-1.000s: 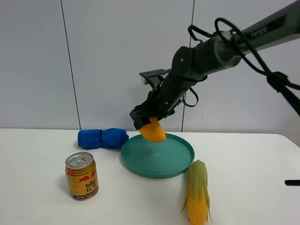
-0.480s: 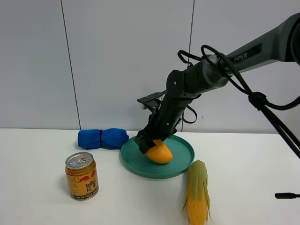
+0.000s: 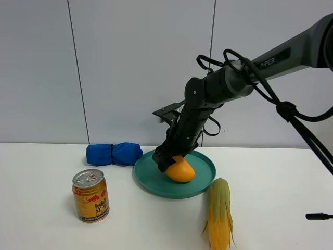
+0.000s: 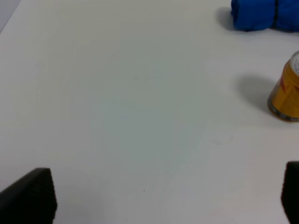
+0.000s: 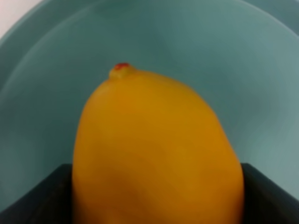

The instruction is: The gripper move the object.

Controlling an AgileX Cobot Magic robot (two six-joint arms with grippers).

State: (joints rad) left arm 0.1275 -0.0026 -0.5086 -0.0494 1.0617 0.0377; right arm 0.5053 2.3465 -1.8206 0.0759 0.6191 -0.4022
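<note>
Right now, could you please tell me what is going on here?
The right gripper is clamped on the mango, which sits on the teal plate, seemingly being set down. The left gripper hangs open over the table near the can. A corn cob lies beside the plate.

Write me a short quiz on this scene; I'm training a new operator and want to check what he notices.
1. True or false: the mango lies outside the green plate.
2. Which thing lies to the front right of the plate in the high view? A. drink can B. corn cob C. blue cloth
3. Fill in: the right gripper is ____ on the mango.
Key: 1 false; 2 B; 3 shut.
</note>
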